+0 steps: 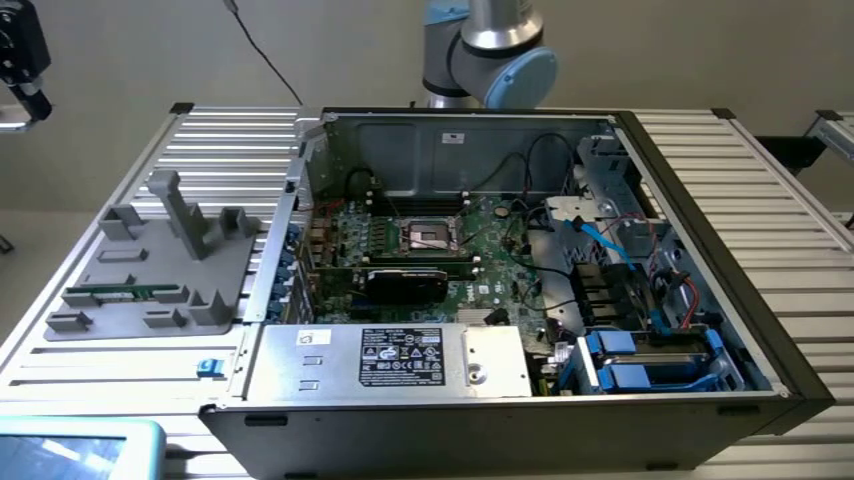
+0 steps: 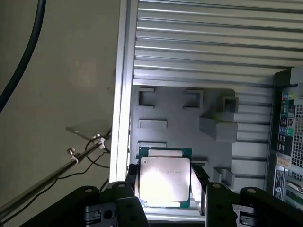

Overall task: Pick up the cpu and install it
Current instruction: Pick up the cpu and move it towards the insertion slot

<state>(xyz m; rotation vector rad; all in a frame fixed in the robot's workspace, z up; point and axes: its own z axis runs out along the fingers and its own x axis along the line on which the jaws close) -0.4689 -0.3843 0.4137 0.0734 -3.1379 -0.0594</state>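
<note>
In the wrist view the cpu (image 2: 164, 182), a flat square chip with a shiny silver top and thin green rim, sits between my gripper's (image 2: 165, 189) two dark fingers (image 2: 132, 182). The jaws press on its two opposite edges, so it is held. It hangs above the grey holder tray (image 2: 180, 123). In the exterior view my gripper (image 1: 20, 70) is at the far upper left, high over the table, well away from the open computer case (image 1: 467, 130). The metal-framed socket (image 1: 430, 235) with a dark centre lies on the motherboard inside the case.
The grey holder tray (image 1: 147, 270) with upright posts carries a long green memory stick (image 1: 127, 293). The ribbed metal table (image 1: 227, 140) surrounds the case. Cables, a power supply (image 1: 387, 357) and blue drive bays (image 1: 641, 365) crowd the case. A black cable (image 2: 23, 56) hangs nearby.
</note>
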